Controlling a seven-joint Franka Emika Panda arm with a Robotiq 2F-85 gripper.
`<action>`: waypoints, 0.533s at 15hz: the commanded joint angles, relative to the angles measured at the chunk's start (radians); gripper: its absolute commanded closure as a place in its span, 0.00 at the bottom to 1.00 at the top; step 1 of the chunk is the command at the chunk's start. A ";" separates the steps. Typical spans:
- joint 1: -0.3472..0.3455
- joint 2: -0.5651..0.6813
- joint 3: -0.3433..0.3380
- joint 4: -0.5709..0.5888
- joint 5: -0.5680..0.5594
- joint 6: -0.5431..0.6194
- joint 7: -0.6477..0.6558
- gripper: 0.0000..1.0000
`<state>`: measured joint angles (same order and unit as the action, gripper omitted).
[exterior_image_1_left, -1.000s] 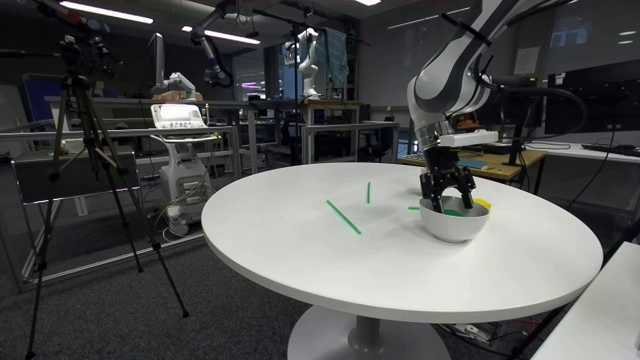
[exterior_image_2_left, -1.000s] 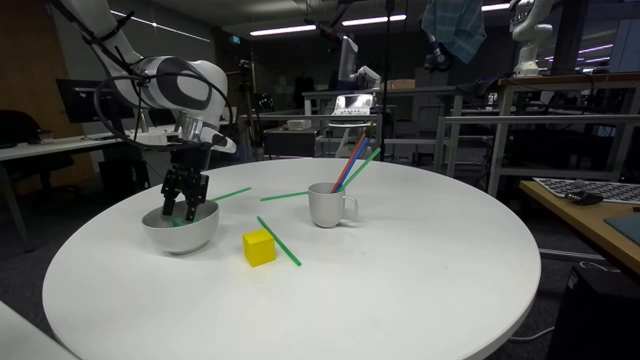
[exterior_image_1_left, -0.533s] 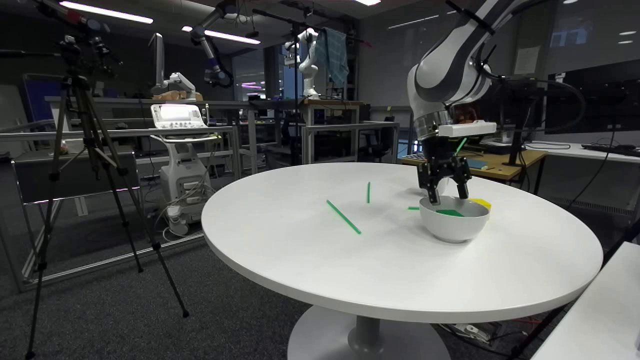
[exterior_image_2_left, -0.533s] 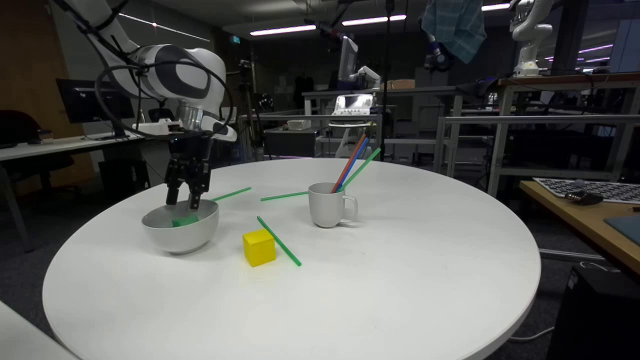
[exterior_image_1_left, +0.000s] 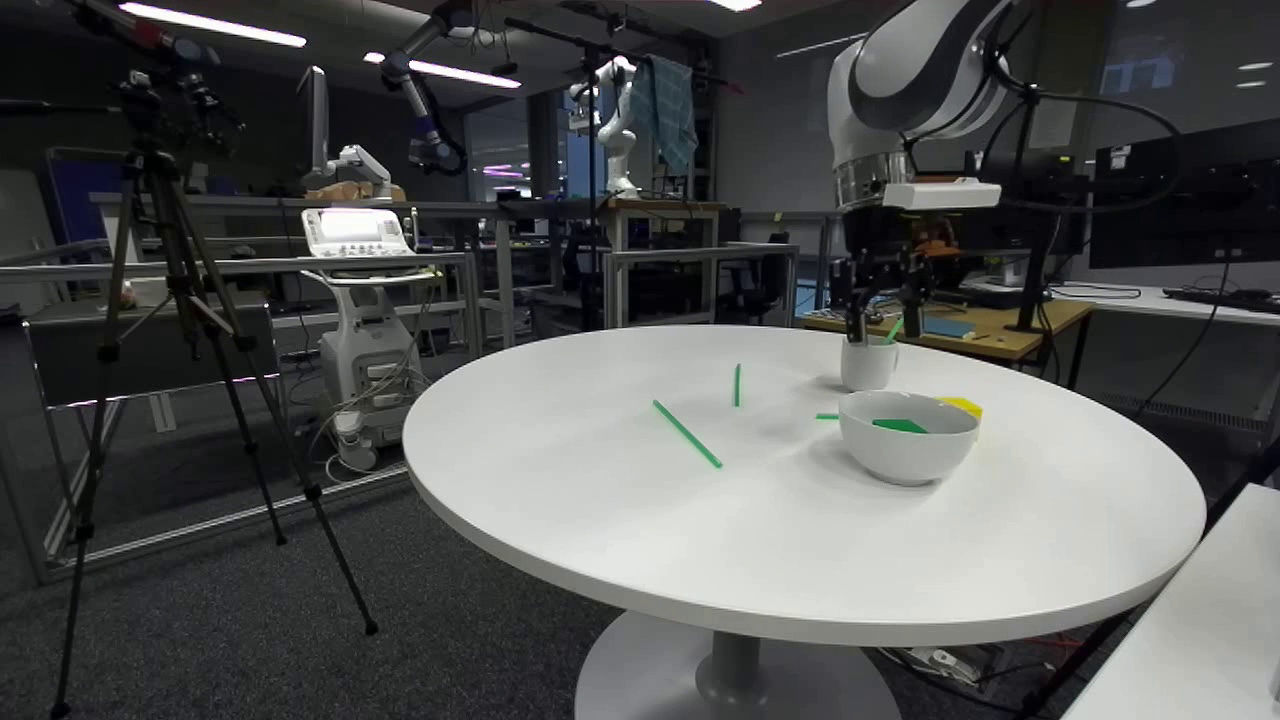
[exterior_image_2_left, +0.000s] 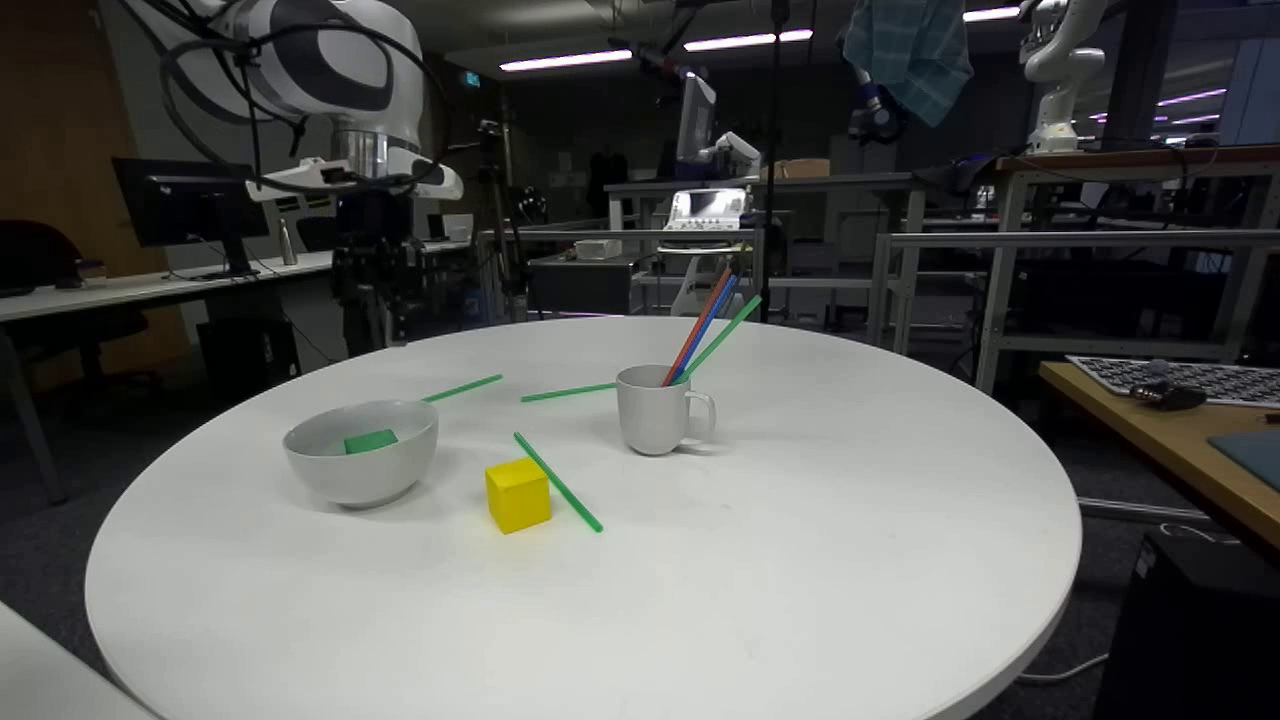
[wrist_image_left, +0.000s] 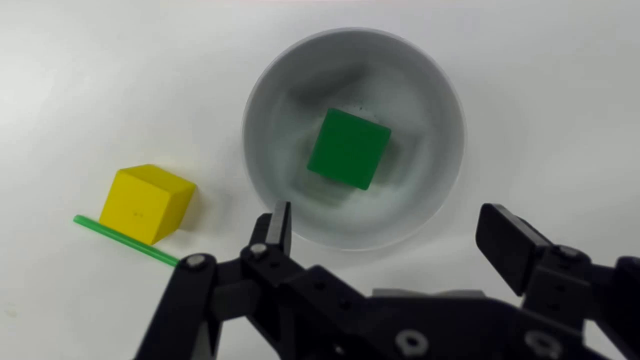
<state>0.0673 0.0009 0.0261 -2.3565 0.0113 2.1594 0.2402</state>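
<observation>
- Two fingers on the gripper stand wide apart, nothing between them, hanging higher than the bowl and touching neither its rim nor its contents.
- And there's the green block, resting inside the bowl, no finger on it.
- So the step in hand, as I read it, is an empty-handed hover clear of the bowl.
- The next move? My judgement: sideways travel calls for height over the bowl's rim; any grip on the green block calls for a small wrist turn, since it sits skewed to the fingers.
- Just outside the bowl, here's the yellow block, a green straw lying along its side away from the bowl; whether they touch, I can't tell.
- Another straw runs out from behind the bowl in an exterior view.
- Well apart from the bowl stands the mug, upright, coloured straws leaning in it.
- Way beyond the bowl and its table: a tripod and a white console.
</observation>
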 joint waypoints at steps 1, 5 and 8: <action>-0.004 -0.103 0.016 -0.043 -0.030 -0.023 0.026 0.00; -0.009 -0.085 0.021 -0.025 -0.005 -0.015 -0.001 0.00; -0.009 -0.095 0.023 -0.032 -0.005 -0.016 -0.001 0.00</action>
<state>0.0673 -0.0937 0.0404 -2.3896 0.0048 2.1454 0.2406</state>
